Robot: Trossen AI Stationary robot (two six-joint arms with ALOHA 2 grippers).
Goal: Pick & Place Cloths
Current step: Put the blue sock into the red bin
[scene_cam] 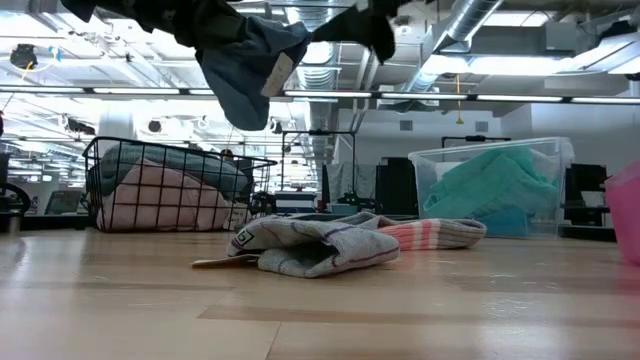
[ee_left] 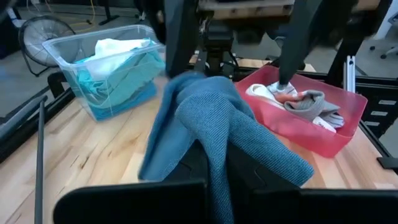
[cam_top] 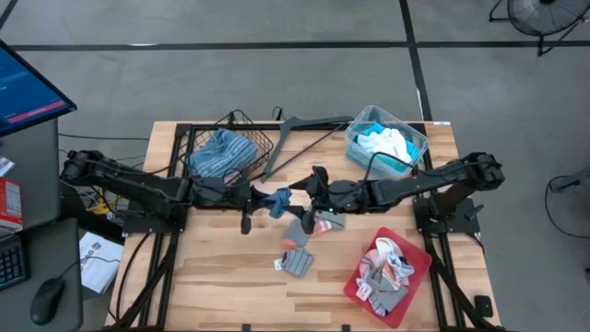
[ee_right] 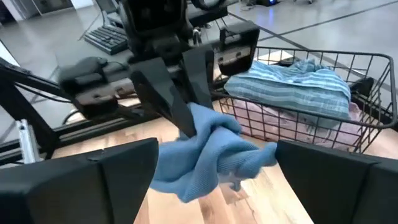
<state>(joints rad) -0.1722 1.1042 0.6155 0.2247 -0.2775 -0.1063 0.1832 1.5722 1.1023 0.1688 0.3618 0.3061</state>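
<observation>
A royal blue cloth [cam_top: 278, 200] hangs in the air over the table's middle, between my two grippers. My left gripper [cam_top: 263, 198] reaches in from the left and is shut on it. My right gripper [cam_top: 300, 192] faces it from the right, open. In the right wrist view its fingers stand wide apart on either side of the cloth [ee_right: 205, 155] and touch nothing. In the low view the cloth [scene_cam: 245, 70] hangs well above the wood. Grey socks [cam_top: 297, 263] lie flat on the table below. My left gripper pinches the blue cloth between its two fingers [ee_right: 177, 102] at a bunched upper part [ee_right: 199, 121], coming level from the table's left. The cloth is lifted clear. It hangs slack below the fingers in several folds [ee_left: 211, 124].
A wire basket [cam_top: 230, 148] with striped and pink cloths stands far left. A dark hanger [cam_top: 304, 138] lies beside it. A clear bin [cam_top: 419, 148] of turquoise and white cloths is far right. A red tray [cam_top: 424, 263] with socks sits near right. A pink-striped sock [scene_cam: 430, 235] lies mid-table.
</observation>
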